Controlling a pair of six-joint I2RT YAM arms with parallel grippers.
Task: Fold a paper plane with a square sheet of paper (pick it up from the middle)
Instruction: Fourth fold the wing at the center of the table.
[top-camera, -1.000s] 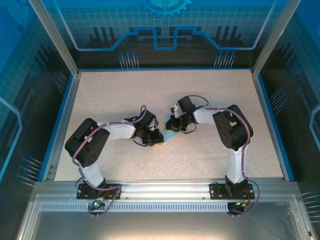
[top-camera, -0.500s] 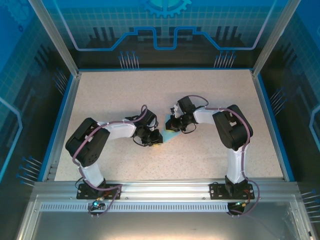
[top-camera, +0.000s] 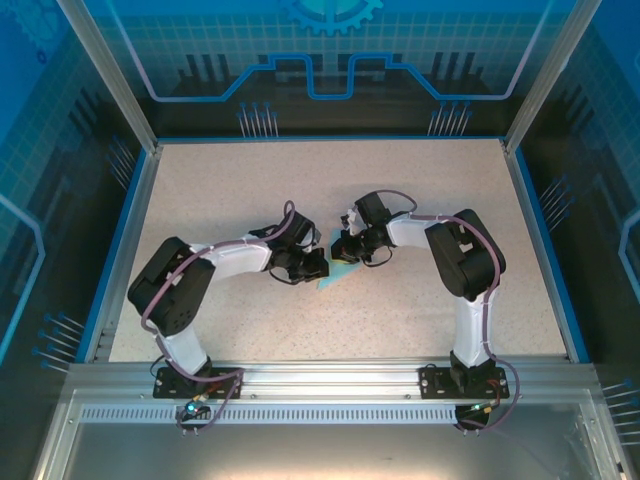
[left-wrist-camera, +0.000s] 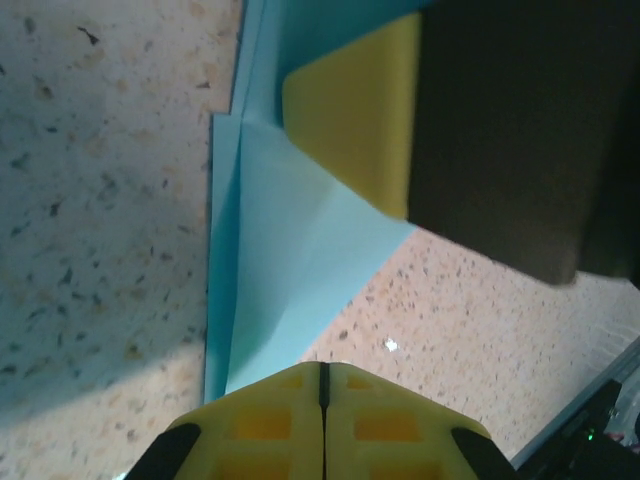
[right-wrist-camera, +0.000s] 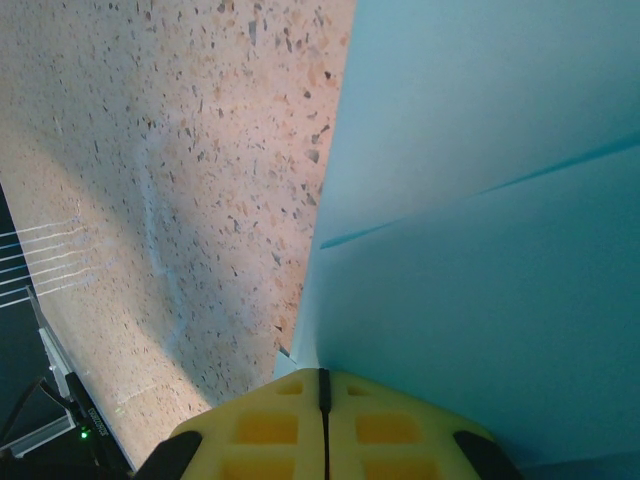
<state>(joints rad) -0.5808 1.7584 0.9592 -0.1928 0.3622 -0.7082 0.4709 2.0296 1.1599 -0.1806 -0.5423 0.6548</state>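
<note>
Left hand (left-wrist-camera: 322, 374) nearer now, right hand (right-wrist-camera: 322, 378) ahead

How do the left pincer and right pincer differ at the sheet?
The left pincer meets the sheet where it tapers; the right pincer meets a broad creased face. In the top view, left pincer reaches from the left, right pincer from the right. Both are shut and yellow-tipped.

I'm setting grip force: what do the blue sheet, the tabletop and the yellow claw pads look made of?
Blue sheet: thin matte paper, holding sharp creases. Tabletop: speckled beige, perhaps stone-look laminate, smooth. Yellow claw pads: matte, probably soft plastic or rubber, with rounded moulded edges.
</note>
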